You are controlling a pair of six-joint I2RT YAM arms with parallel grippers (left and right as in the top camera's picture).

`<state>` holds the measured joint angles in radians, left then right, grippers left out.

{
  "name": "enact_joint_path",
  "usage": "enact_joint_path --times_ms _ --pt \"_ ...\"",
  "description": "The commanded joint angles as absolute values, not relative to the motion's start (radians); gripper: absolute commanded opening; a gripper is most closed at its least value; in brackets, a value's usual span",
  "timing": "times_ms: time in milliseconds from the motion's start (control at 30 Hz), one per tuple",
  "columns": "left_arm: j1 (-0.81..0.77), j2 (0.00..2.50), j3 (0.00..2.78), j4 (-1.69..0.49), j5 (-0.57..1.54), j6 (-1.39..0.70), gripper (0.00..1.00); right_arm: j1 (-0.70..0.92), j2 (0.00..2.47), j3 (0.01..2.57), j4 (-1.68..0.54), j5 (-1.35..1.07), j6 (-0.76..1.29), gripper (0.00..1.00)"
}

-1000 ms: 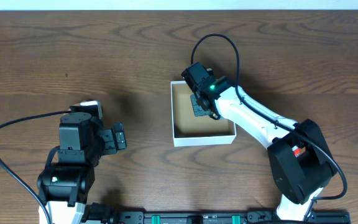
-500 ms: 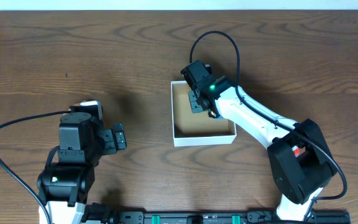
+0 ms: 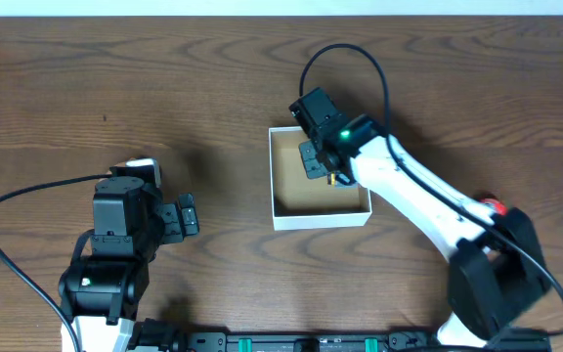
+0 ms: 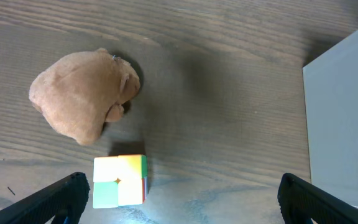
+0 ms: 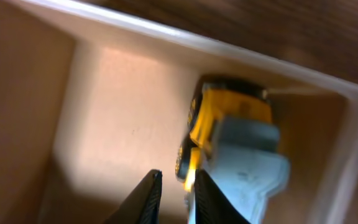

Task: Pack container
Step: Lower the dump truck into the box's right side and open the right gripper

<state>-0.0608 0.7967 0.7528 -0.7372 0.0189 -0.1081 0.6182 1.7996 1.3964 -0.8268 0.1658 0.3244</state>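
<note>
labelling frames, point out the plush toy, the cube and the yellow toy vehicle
plush toy (image 4: 79, 96): left wrist view, brown body
cube (image 4: 119, 181): left wrist view, top face
yellow toy vehicle (image 5: 227, 117): right wrist view, yellow part

The bench (image 3: 164, 78) is dark wood with a clear grain and a dull, faintly sheened finish. The box (image 3: 321, 217) has smooth white walls outside and matt tan cardboard within. The stuffed toy (image 4: 82, 99) is soft brown cloth, slightly fuzzy. The cube (image 4: 119, 181) is glossy coloured plastic. The toy car (image 5: 229, 118) looks shiny yellow, too blurred to tell its material.
</note>
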Motion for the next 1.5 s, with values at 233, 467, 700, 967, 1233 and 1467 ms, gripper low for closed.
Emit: enact_joint_path --times_ms 233,467,700,967,1233,1467 --pt "-0.062 0.796 0.776 -0.741 0.018 -0.114 0.98 0.611 1.755 1.393 -0.937 0.146 0.345 0.05" --pt "-0.062 0.796 0.776 -0.741 0.018 -0.114 0.98 0.599 1.76 1.344 -0.885 0.157 0.363 0.01" --pt "-0.062 0.796 0.776 -0.741 0.018 -0.114 0.98 0.562 1.761 1.332 -0.83 0.157 0.363 0.01" --pt "-0.062 0.796 0.776 -0.74 0.018 -0.114 0.98 0.558 1.777 1.332 -0.823 0.157 0.362 0.01" --pt "-0.062 0.796 0.776 -0.741 0.018 -0.114 0.98 0.555 1.818 1.331 -0.822 0.157 0.363 0.01" --pt "-0.062 0.796 0.776 -0.741 0.018 -0.114 0.98 0.536 1.861 1.331 -0.789 0.165 0.363 0.01"
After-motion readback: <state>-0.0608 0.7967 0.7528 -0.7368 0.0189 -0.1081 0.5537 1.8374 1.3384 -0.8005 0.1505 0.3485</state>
